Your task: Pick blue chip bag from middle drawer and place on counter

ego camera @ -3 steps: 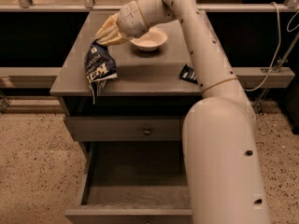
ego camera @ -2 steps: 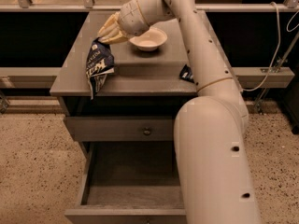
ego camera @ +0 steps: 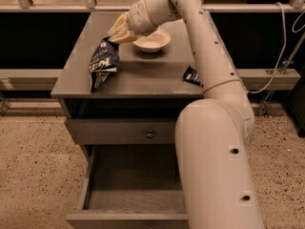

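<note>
The blue chip bag (ego camera: 103, 63) hangs tilted over the left part of the counter (ego camera: 147, 73), its lower end at about the height of the counter's front left edge; I cannot tell whether it touches the top. My gripper (ego camera: 117, 34) is above the counter's back left, just left of a bowl. It is opening at the bag's top corner. The middle drawer (ego camera: 136, 199) is pulled out below, and the part of its tray that shows holds nothing. My arm hides its right side.
A cream bowl (ego camera: 153, 41) sits at the back middle of the counter. A small dark-blue wrapper (ego camera: 191, 75) lies at the right, partly behind my arm. A shut drawer front with a small knob (ego camera: 150, 134) is above the open drawer. Speckled floor lies around the cabinet.
The gripper and the bag have shifted slightly to the right over the counter. The drawer has stayed open.
</note>
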Controlling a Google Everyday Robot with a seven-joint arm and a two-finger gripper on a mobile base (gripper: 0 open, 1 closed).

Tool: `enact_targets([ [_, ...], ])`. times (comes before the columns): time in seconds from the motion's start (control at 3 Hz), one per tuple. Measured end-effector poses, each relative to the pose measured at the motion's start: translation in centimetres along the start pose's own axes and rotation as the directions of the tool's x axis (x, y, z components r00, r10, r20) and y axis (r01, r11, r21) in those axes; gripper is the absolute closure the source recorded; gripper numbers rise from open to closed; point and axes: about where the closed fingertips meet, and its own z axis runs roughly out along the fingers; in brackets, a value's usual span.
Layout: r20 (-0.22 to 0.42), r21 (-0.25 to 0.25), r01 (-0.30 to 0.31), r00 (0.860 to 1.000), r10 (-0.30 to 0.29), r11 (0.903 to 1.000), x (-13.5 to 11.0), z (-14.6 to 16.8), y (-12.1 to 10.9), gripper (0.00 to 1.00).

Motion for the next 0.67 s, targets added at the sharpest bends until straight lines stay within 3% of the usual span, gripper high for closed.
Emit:
enact_targets([
  [0.33, 0.005, -0.003, 0.001, 1.000, -0.001, 1.0000, -0.07, 0.49, 0.00, 0.13],
  [0.67, -0.003, -0.008, 0.012, 1.000, -0.012, 0.9999, -0.06, 0.48, 0.17, 0.00],
])
